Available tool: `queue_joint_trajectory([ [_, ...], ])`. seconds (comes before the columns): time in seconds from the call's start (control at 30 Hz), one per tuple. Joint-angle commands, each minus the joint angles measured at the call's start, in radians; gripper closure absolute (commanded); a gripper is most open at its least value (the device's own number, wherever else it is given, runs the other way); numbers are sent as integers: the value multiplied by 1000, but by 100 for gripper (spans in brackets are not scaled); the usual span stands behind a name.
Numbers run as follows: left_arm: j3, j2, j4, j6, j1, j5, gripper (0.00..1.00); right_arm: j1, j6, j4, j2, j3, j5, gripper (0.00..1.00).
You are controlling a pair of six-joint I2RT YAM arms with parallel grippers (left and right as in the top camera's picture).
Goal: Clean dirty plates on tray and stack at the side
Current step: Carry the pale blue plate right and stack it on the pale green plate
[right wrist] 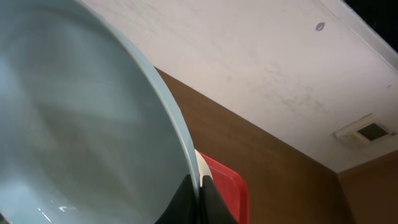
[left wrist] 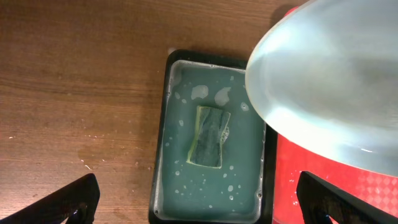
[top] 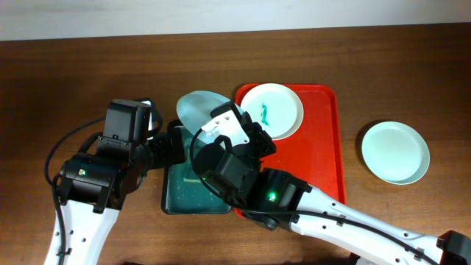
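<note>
My right gripper (top: 215,120) is shut on the rim of a pale blue plate (top: 197,109) and holds it tilted above the far end of the basin. In the right wrist view its black fingers (right wrist: 200,198) pinch the plate (right wrist: 81,124) edge. A white plate (top: 274,110) with a teal smear lies on the red tray (top: 324,158). On the bare table to the right sits a pale green plate (top: 395,152). My left gripper (top: 176,143) is open over the basin, its fingertips (left wrist: 69,202) wide apart and empty, with the blue plate (left wrist: 329,81) up to its right.
A dark green basin (left wrist: 163,130) of soapy water holds a sponge (left wrist: 209,137), just left of the tray (left wrist: 323,193). Both arms crowd the space above it. A pale wall runs along the table's far edge.
</note>
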Motion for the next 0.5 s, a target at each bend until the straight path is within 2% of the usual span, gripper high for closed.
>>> queue_joint_trajectory([
  [0.0, 10, -6, -2, -2, 4, 3, 1, 10, 8, -1, -14, 19, 37, 96],
  [0.03, 10, -6, -2, -2, 4, 3, 1, 6, 55, -21, -14, 19, 37, 96],
  [0.07, 10, -6, -2, -2, 4, 3, 1, -6, 161, -73, -14, 19, 30, 96],
  [0.1, 10, -6, -2, -2, 4, 3, 1, -33, 371, -180, -13, 19, -25, 96],
  [0.13, 10, -6, -2, -2, 4, 3, 1, -74, 585, -291, -13, 19, -133, 96],
  [0.17, 10, -6, -2, -2, 4, 3, 0, -118, 727, -361, -10, 18, -242, 96],
  [0.2, 10, -6, -2, -2, 4, 3, 1, -184, 807, -411, -5, 18, -400, 96],
  [0.27, 10, -6, -2, -2, 4, 3, 1, -312, 754, -412, -4, 19, -682, 96],
  [0.33, 10, -6, -2, -2, 4, 3, 1, -424, 642, -402, -14, 19, -866, 96],
  [0.47, 10, -6, -2, -2, 4, 3, 1, -767, 488, -413, -57, 19, -1236, 96],
])
